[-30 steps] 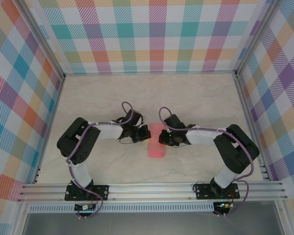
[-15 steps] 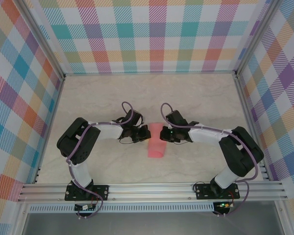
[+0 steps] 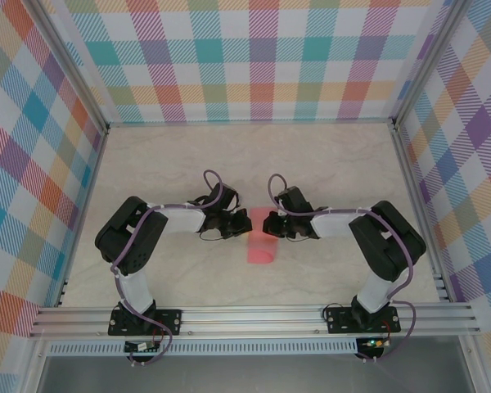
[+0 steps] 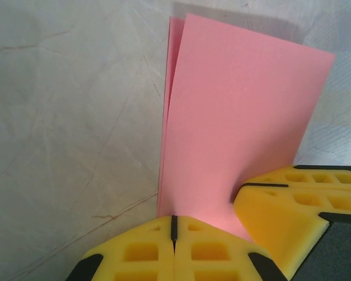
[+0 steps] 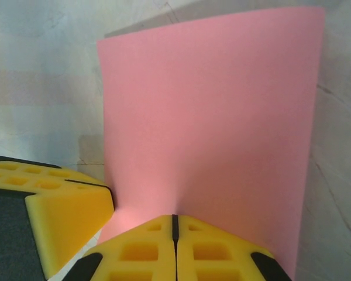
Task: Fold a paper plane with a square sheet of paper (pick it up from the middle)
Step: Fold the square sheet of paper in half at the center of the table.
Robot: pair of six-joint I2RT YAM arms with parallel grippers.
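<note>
The folded square sheet of paper lies mid-worktop. The left hand pinches its 10 o'clock edge and the right hand its 2 o'clock edge.

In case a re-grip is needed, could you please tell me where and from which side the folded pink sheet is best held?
Pinch the folded sheet at its side edges, one tool from each side, as the left tool and right tool do now. It is thin and doubled, so only an edge offers purchase; opposed pinches should keep both layers together.
</note>
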